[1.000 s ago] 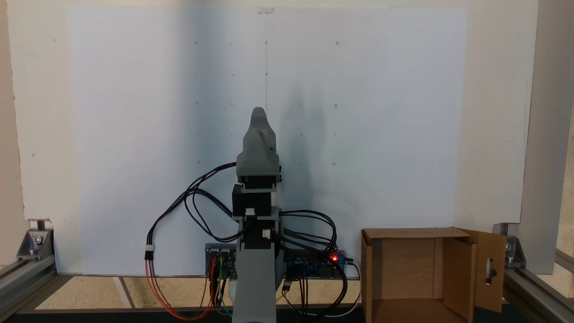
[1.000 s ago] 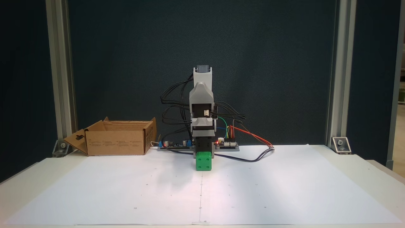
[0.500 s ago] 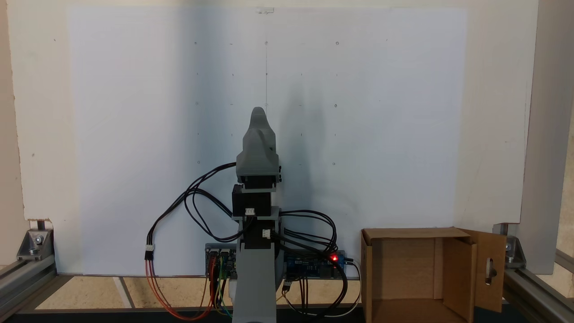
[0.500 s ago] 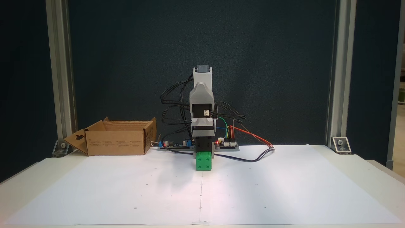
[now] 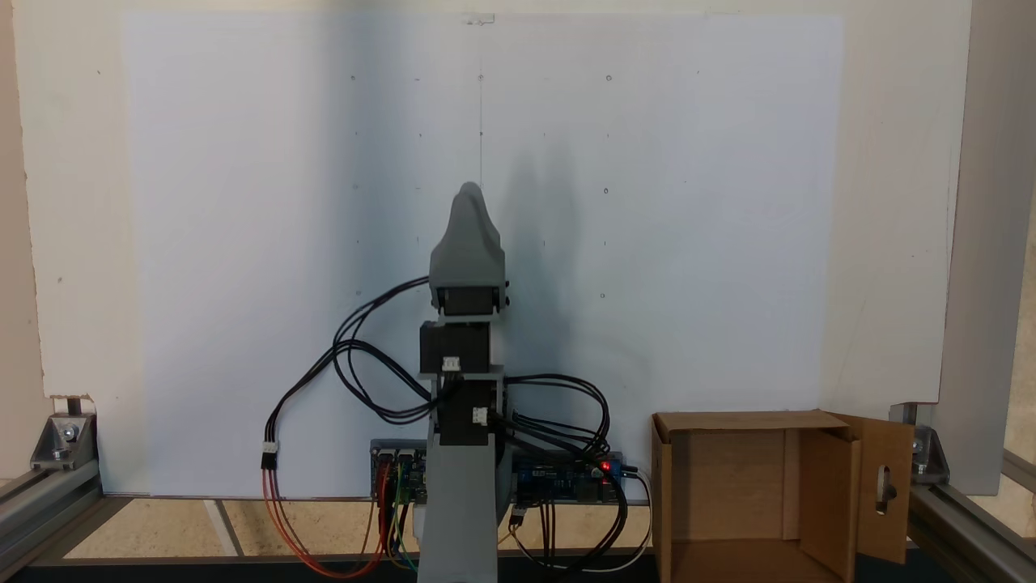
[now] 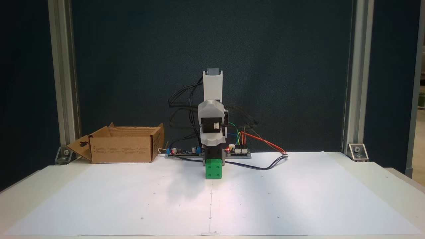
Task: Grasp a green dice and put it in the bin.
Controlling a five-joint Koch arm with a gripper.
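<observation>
A fixed view from the front shows the large white paper sheet [image 6: 212, 196] covering the table, faint dots and a centre line marked on it, probably to fix where things get placed. On the sheet's far edge stands the grey and black hobby arm [image 6: 212, 113], folded down over its own base, cables looping off both sides. To the left in this view, well apart from the arm, sits the bin [image 6: 124, 144], a brown corrugated cardboard box with its flaps spread open and one flap bearing an oblong handle cut-out; in a fixed view from behind, the bin [image 5: 753, 494] looks empty as far as its interior shows. The flaps stand open presumably so a drop goes in cleanly. Smallest is the green dice [image 6: 213, 169], a bright green plastic cube resting on the paper on the centre line, just in front of the arm's base. The gripper [image 5: 468, 193] shows from behind as a single grey tip, so how wide its jaws stand I cannot tell. The grasp looks not yet made.
</observation>
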